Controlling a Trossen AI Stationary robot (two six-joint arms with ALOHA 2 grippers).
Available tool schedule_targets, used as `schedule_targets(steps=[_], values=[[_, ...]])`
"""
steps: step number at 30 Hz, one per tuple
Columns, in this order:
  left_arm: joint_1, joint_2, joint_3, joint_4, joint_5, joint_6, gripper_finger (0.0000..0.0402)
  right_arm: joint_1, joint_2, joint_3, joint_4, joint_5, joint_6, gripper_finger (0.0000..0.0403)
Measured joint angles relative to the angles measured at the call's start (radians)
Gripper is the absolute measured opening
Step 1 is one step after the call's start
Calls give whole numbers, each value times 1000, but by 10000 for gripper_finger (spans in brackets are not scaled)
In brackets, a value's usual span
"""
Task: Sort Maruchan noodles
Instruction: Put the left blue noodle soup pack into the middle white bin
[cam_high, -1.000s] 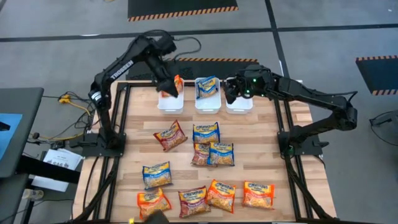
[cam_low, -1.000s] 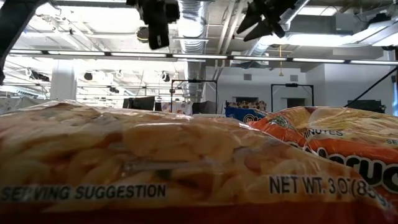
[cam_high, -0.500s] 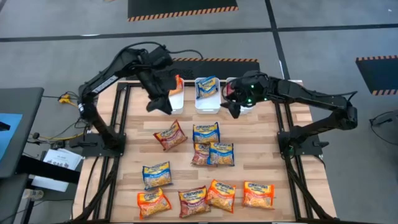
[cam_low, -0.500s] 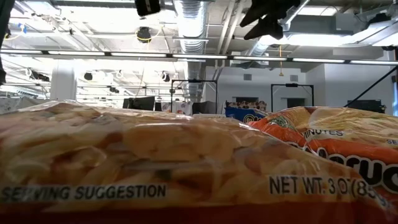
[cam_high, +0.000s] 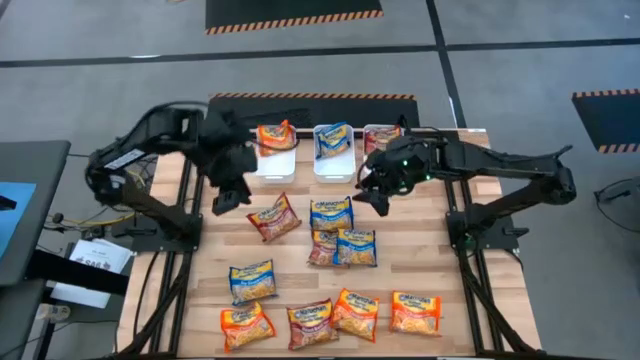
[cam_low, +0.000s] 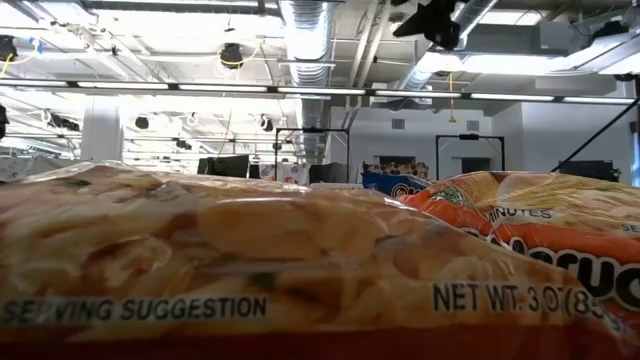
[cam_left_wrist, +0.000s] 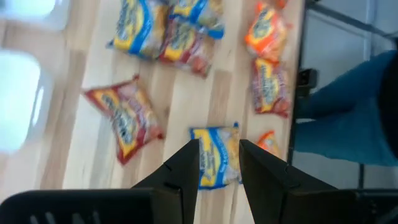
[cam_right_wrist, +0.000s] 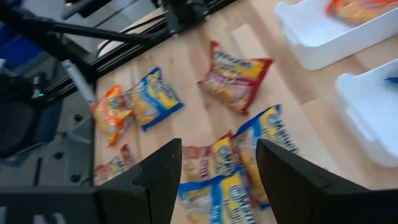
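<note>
- While both arms hang over the far half of the table (cam_high: 470, 250), I find three white bins in a row along its far edge, each holding one packet: the left bin (cam_high: 273, 160) an orange packet (cam_high: 275, 135), the middle bin (cam_high: 333, 160) a blue packet (cam_high: 333, 140), the right bin (cam_high: 381, 140) a dark red packet (cam_high: 379, 133).
- I see the left gripper (cam_high: 228, 195) above bare wood, just beside the near left corner of the left bin. In its wrist view its fingers (cam_left_wrist: 186, 171) stand a narrow gap apart with nothing between them, and a blue packet (cam_left_wrist: 214, 155) lies on the table beyond them.
- I see the right gripper (cam_high: 378, 195) above the table near the right bin's near edge, beside the blue packet (cam_high: 331, 212) at the head of the central cluster. Its fingers (cam_right_wrist: 163, 171) stand wide apart and hold nothing.
- Loose packets on the wood, as I count them: a dark red one (cam_high: 274, 217) near the left bin; a central cluster of that blue packet, a second dark red packet (cam_high: 323, 248) and another blue (cam_high: 356, 247), overlapping or touching; a lone blue one (cam_high: 252, 281) toward the left.
- Along the near edge I note four more: orange (cam_high: 246, 325), dark red (cam_high: 312, 323), orange (cam_high: 355, 313) and orange (cam_high: 415, 311).
- From the table-level camera I see only packets pressed close to the lens, with part of one arm high at the top; I cannot tell which packets these are.
</note>
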Motion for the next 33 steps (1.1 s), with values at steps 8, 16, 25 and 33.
schedule_targets(steps=[8, 16, 25, 33], values=[[-115, -223, -409, 261, 6, -245, 98, 119, 3, 0, 14, 3, 154, 233], [-232, -379, -754, 642, 54, -471, 98, 212, 4, 0, 112, 69, 319, 233], [-357, -397, -943, 755, 57, -559, 98, 345, 5, 0, 202, 222, 440, 233], [-370, -396, -1013, 757, 134, -578, 103, 413, 73, -2, 300, 298, 459, 233]])
